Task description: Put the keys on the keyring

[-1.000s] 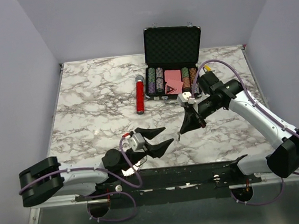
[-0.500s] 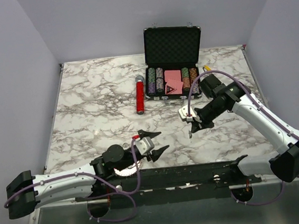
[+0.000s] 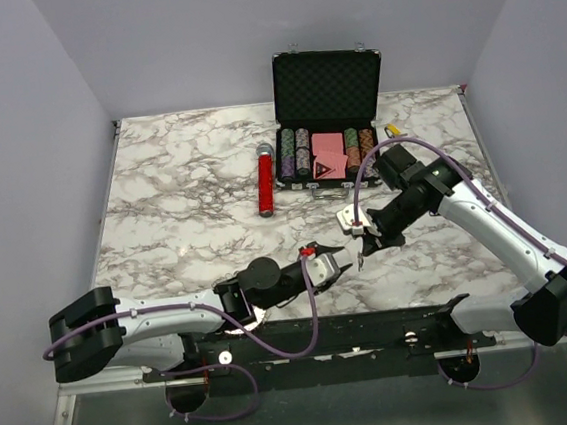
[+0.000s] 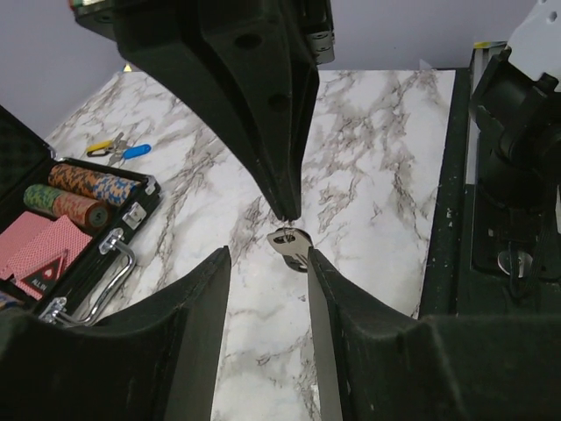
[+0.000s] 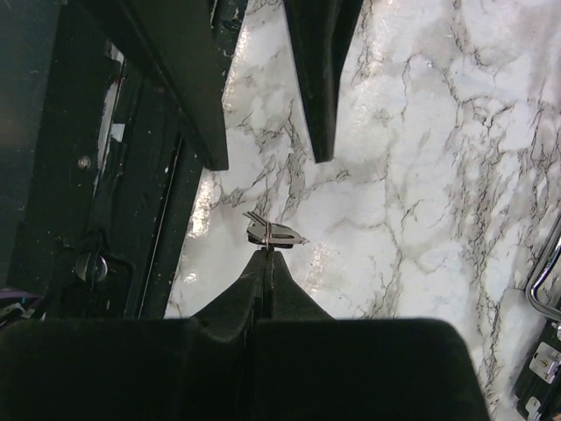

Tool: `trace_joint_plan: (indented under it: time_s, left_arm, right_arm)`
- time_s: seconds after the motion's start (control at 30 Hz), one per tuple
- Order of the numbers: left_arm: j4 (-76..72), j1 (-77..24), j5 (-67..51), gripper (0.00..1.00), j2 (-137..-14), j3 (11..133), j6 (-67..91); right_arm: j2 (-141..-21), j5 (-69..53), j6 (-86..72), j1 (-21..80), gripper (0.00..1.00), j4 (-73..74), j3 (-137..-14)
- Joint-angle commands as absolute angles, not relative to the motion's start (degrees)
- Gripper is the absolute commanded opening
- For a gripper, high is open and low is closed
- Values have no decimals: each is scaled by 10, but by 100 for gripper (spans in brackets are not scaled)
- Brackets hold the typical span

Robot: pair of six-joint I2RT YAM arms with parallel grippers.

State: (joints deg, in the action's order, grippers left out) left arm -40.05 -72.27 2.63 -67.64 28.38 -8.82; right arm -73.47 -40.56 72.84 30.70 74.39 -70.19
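Right tool (image 5: 266, 256): jaws shut, tips pinched on a small silver key (image 5: 273, 232); arm reaching in from the right toward the near middle of the tabletop (image 3: 182, 202).
Key: at the very tips of the right tool, held above the marble, only a short part showing past the pinch.
Left tool (image 4: 267, 256): jaws partly apart, nothing gripped; fingers (image 4: 197, 333) pointed toward the right tool, arm stretched low along the near edge.
Key vs left tool: seen from the left wrist, in line with the gap between the fingers; seen from the right wrist, just short of the fingertips, no contact visible.
Tools: tip to tip, near each other, at the near middle of the tabletop.
Keyring (image 4: 121, 149): only yellow and blue tags and a bit of metal visible; flat on the tabletop at the far right, beside the case (image 3: 330, 118), well apart from both tools; ring itself not made out.
Case: open, lid upright, at the far edge; chips and red cards inside.
Red cylinder (image 3: 266, 182): lying flat just left of the case.
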Motion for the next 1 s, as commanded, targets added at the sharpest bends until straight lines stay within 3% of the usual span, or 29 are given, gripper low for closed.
trace_joint_plan:
  time_s: [0.0,0.2,0.67,0.97]
  left_arm:
    - [-445,-733,-15,47,-700,301,-88]
    - [-459,-734,-16,46,-718,301,-84]
    - [-458,-735,-5,32,-739,315,-92]
    - [-447,-735,-4,32,-740,316,-94]
  right_arm:
    - [-725,-418,717,311,1,736,-694]
    - [-728,-439,711,311,1,732,-698]
    - [-727,-470,708,311,1,737,-700]
    - [-725,-476,708,311,1,740,-703]
